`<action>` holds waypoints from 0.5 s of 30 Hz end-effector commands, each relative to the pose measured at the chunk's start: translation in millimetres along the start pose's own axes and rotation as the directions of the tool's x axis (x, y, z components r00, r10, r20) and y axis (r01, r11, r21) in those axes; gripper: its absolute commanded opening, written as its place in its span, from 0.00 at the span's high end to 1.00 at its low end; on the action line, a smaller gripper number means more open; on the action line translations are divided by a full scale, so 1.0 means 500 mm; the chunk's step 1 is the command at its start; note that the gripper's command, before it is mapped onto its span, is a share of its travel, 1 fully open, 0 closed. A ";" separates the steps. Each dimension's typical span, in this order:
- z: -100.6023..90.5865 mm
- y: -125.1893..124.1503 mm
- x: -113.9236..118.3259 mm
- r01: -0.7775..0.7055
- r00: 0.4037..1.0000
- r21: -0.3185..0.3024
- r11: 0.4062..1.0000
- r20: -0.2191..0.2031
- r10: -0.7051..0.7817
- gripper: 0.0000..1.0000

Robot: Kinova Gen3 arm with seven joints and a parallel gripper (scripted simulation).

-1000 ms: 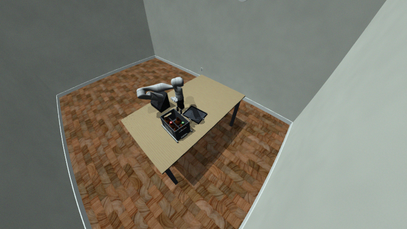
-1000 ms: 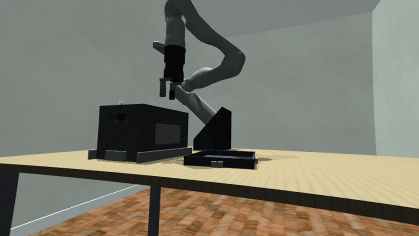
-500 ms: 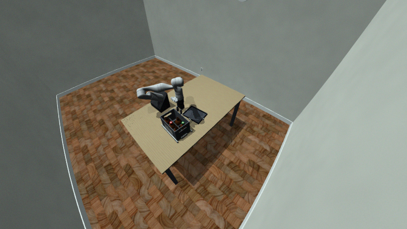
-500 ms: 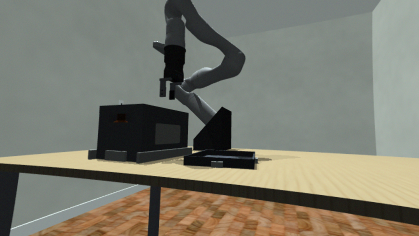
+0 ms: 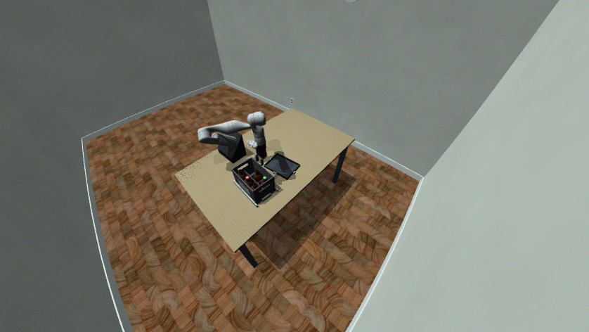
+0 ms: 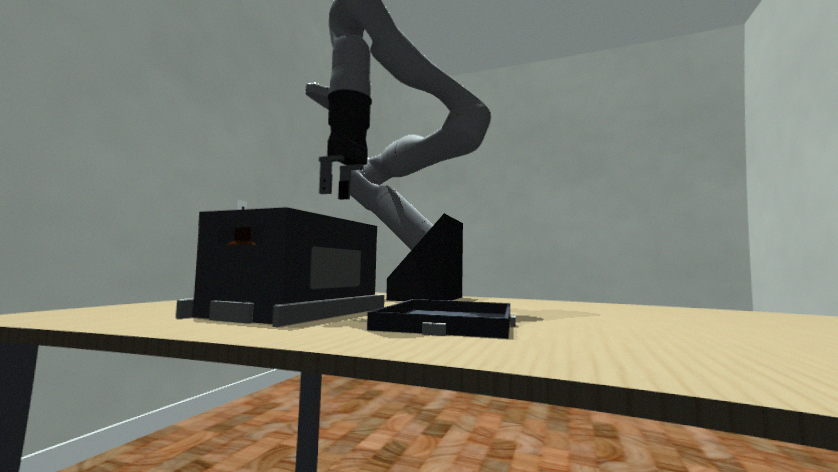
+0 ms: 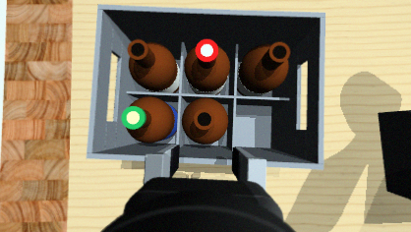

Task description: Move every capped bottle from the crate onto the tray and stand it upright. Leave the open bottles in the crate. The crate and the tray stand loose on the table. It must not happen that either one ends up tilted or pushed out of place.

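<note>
Hanging above the crate's near edge as the wrist view shows it, the gripper (image 5: 259, 163) (image 6: 334, 196) (image 7: 205, 157) has its fingers apart, with nothing between them. In that view, just ahead of the fingers lies the rim of the crate (image 5: 246, 190) (image 6: 246, 269) (image 7: 211, 10). Straight ahead of the hand, in the near row's middle compartment, is an open bottle (image 7: 205, 129); ahead and to its left is the green-capped bottle (image 5: 263, 178) (image 7: 149, 120), and ahead to its right a compartment without a bottle. Farther ahead, in the far row, the red-capped bottle (image 5: 247, 178) (image 7: 206, 64) has the middle place, between two open ones. The tray (image 5: 297, 166) (image 6: 391, 323) (image 7: 397, 152) stands near the crate, below the hand and out of the wrist view. In the exterior view, the crate wall hides nearly all the bottles; only a brown piece shows through its handle slot. From the top, the bottles are too small to make out well.
</note>
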State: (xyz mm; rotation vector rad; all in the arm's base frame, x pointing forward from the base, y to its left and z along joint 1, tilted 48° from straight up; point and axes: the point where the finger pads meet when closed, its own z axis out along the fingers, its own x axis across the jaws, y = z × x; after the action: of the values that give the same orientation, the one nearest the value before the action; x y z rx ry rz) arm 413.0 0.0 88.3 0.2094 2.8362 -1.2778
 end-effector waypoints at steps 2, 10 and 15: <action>-0.002 0.000 0.000 0.000 1.000 -0.001 1.000 0.002 0.000 0.00; 0.004 -0.046 0.002 0.089 0.996 -0.002 0.996 0.002 -0.089 0.00; 0.007 -0.079 0.003 0.153 0.988 -0.002 0.988 0.002 -0.153 0.00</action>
State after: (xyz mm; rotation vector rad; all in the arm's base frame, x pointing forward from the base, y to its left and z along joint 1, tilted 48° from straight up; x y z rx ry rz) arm 406.6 -19.5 105.2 0.0205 2.8991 -1.2970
